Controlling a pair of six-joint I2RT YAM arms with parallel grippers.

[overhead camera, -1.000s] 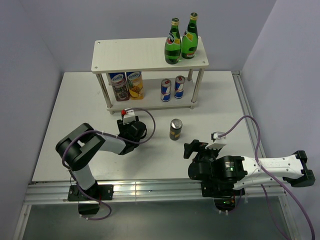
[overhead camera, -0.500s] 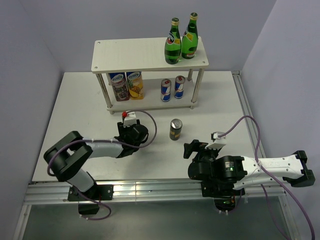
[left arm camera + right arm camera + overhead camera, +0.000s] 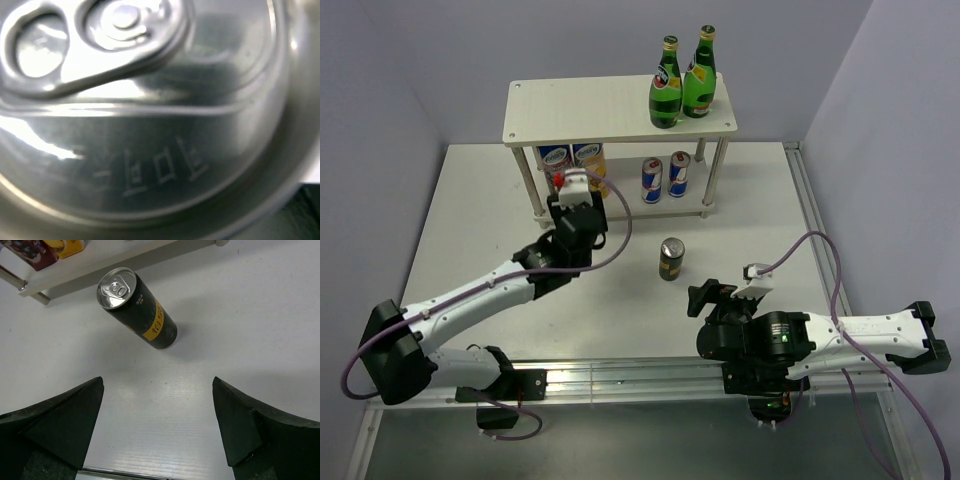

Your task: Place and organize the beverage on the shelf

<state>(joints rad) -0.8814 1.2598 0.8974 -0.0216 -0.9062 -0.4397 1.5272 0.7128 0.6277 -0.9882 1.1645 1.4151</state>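
Counter (image 3: pixel 760 200): white, with the shelf near its far edge and both arms bolted at the near edge.
Shelf (image 3: pixel 590 110): two pale boards on thin legs, roughly midway between the far corners.
Left gripper (image 3: pixel 576 200): reaches to the left front of the lower board. Its fingers are clamped on a can.
Right gripper (image 3: pixel 157 386): fingers spread wide with nothing between them, low toward the near edge and facing the loose can.
Bottles (image 3: pixel 666 95): two green ones, upright at the right end of the top board.
Packs (image 3: pixel 560 168): two standing at the left of the lower board, just behind the left gripper.
Blue cans (image 3: pixel 652 180): a pair, upright on the right half of the lower board.
Dark can (image 3: pixel 137 307): upright mid-counter, in front of the shelf, not yet shelved.
Can top (image 3: pixel 140 125): fills the left wrist view.
Risk: the left arm has little room under the top board, and a push too deep could topple the packs. A one-sided grab at the tall dark can could tip it.
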